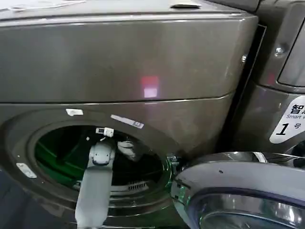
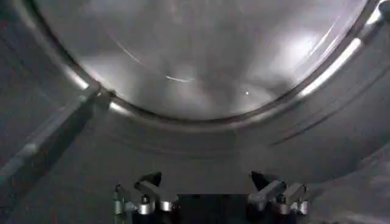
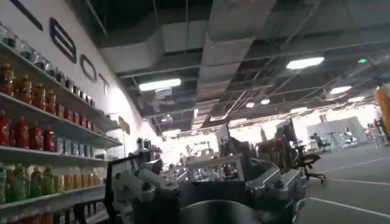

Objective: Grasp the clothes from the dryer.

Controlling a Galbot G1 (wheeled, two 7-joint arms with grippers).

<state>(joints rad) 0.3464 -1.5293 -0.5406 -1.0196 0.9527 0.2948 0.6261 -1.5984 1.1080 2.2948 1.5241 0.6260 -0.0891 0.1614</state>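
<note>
We are observing the left arm reaching through the round porthole of the dryer [image 1: 143, 71], its door [image 1: 243, 195] swung open at the right. The left gripper [image 2: 207, 182] is hanging inside the drum with jaws spread apart, holding nothing. The clothes [image 1: 126, 149], a small pale bundle, are lying inside the drum just beside the arm. The right gripper [image 3: 213, 189] is pointing out at shelves of bottles [image 3: 36, 128]; we cannot tell its state.

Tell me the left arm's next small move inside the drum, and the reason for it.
Probably ease the left gripper deeper and down toward the clothes. Its jaws stand open with nothing between them, facing bare drum wall, while the arm already reaches through the dryer opening and the pale bundle lies just beyond it, ungrasped.
</note>
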